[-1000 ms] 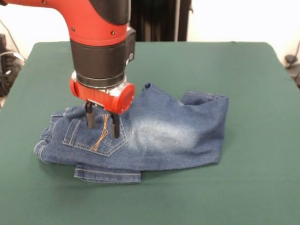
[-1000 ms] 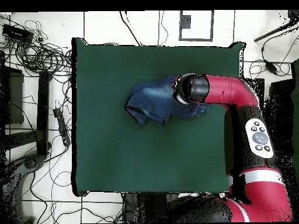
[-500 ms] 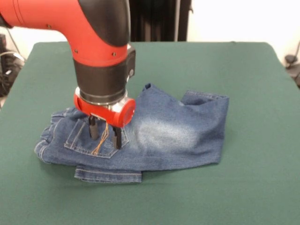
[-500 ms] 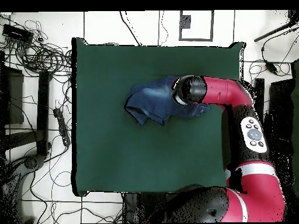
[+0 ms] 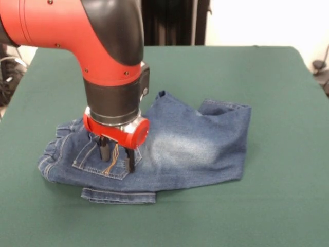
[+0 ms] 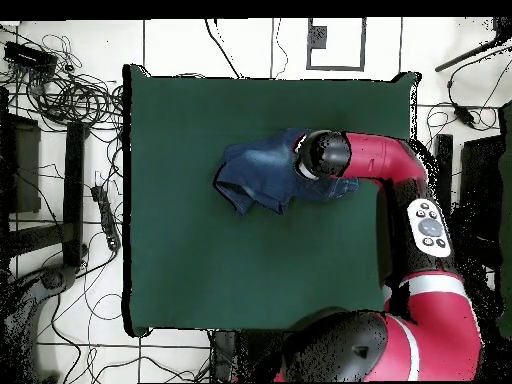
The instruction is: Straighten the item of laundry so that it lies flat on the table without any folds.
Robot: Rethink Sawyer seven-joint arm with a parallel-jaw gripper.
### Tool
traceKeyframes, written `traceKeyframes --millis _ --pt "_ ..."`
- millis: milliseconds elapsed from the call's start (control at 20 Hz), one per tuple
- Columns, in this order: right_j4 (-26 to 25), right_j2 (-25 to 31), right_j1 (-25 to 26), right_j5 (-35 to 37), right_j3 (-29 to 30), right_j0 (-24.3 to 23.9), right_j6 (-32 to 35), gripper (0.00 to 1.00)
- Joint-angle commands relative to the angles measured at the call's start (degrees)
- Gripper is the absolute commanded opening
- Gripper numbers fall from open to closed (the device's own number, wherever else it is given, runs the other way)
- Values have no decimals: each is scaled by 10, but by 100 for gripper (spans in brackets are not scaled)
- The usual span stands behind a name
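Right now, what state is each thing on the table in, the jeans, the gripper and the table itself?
Jeans: folded over on themselves, not flat; a hem sticks out under the near edge.
Gripper: open, fingers down on the back pocket by the orange stitching.
Table: covered in green cloth, the jeans near its middle in the overhead view.

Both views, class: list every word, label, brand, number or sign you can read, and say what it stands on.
None can be read.
The jeans: orange wavy stitching on the pocket, no letters.
The arm: round buttons on a grey panel in the overhead view, any marks too small to read.
The gripper and the table: no markings show.
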Motion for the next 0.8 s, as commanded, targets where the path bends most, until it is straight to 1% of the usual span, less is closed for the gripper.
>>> traceKeyframes --millis 50,200,350,450,600,800 --pt "29 5 -85 98 105 24 -43 100" --pt "49 6 -130 162 112 25 -51 100" --pt "48 5 -133 176 103 30 -44 100" --pt "42 4 -127 158 104 32 -33 100" --pt "28 8 -97 140 88 29 -36 100" --pt "-9 7 -27 66 57 27 -35 100"
